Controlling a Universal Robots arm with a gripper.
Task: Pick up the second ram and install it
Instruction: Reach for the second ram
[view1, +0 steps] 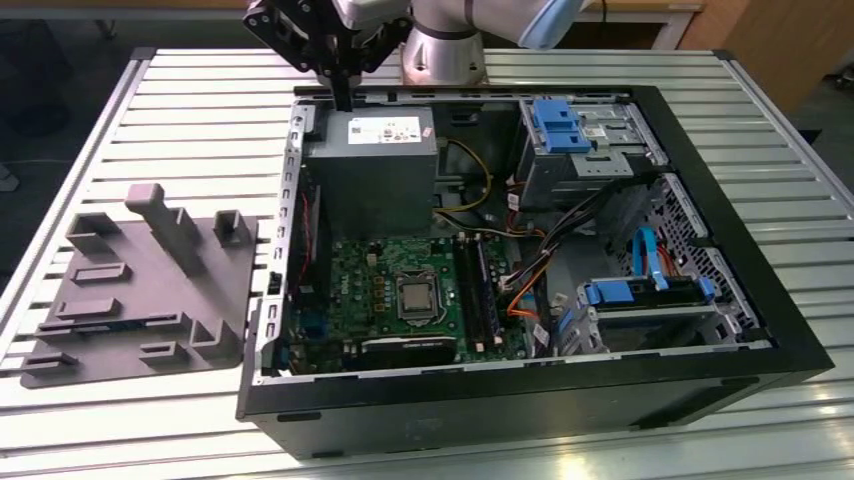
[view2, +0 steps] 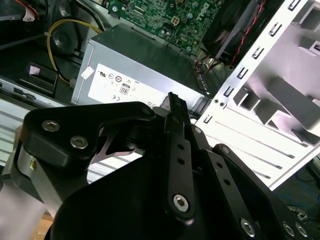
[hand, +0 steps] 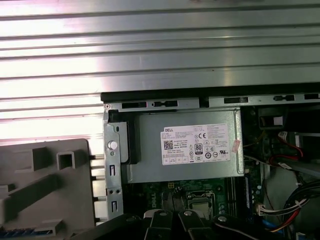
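Ram (view1: 118, 322) lies in grey tray (view1: 150, 296), well apart from gripper (view1: 346, 102)

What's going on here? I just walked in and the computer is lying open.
The robot arm's gripper hangs near the grey power supply at one end of the open computer case. A grey tray lies on the slatted table beside the case, on the exterior view's left. The gripper carries no memory stick.
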